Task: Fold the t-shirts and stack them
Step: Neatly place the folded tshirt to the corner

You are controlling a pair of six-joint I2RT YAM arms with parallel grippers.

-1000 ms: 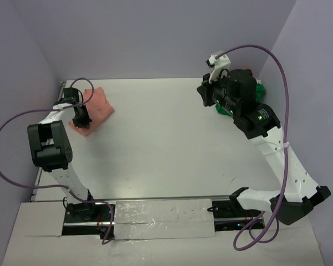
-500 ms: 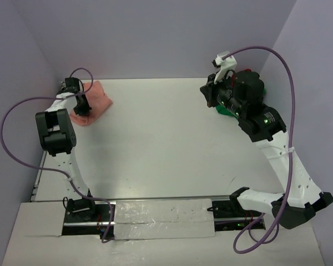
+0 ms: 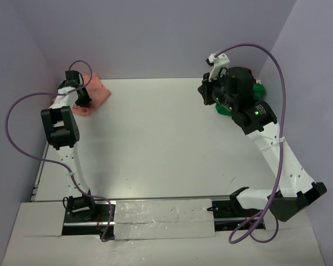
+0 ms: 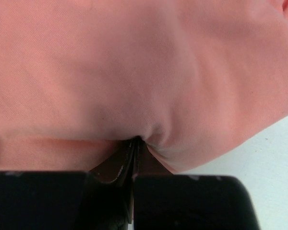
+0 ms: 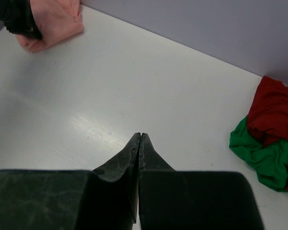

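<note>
Dragged back over the last second, the salmon-pink t-shirt (image 3: pixel 98 93) now sits bundled at the worktop's (image 3: pixel 155 144) 10 o'clock corner, a fold pinched in the left gripper (image 4: pixel 134 143). I'd worry that thin pinch slips, or the bundle jams against the wall (image 3: pixel 155 44) and its folds loosen. Cloth spreads from that gripper toward 12 o'clock. At 2 o'clock the right gripper (image 5: pixel 139 136), pressed together and empty, hangs near the heaped green t-shirt (image 5: pixel 261 158) and dark red t-shirt (image 5: pixel 276 108).
</note>
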